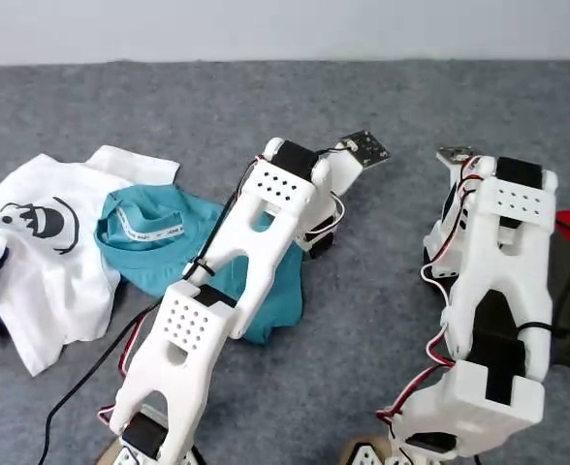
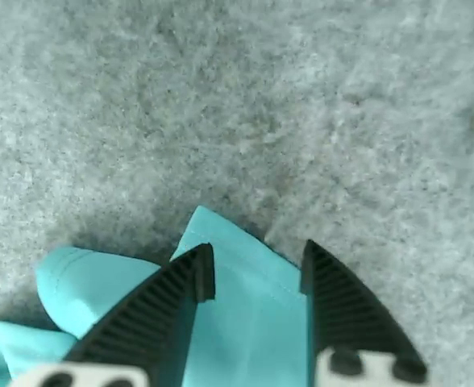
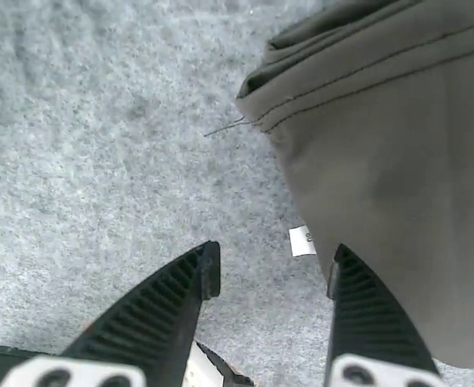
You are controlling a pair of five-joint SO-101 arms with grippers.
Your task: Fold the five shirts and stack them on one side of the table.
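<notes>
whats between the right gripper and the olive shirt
In the right wrist view, the right gripper sits open by the edge of the olive shirt; between them lie grey carpet and a small white tag.

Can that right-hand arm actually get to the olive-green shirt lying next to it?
Probably yes. The right gripper is open and sits right at the edge of the olive-green shirt. Just bare grey mat lies under its fingers, so nothing seems to block it.

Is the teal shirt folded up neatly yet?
No, the teal shirt lies rumpled and spread out on the grey table, with its collar open.
</notes>
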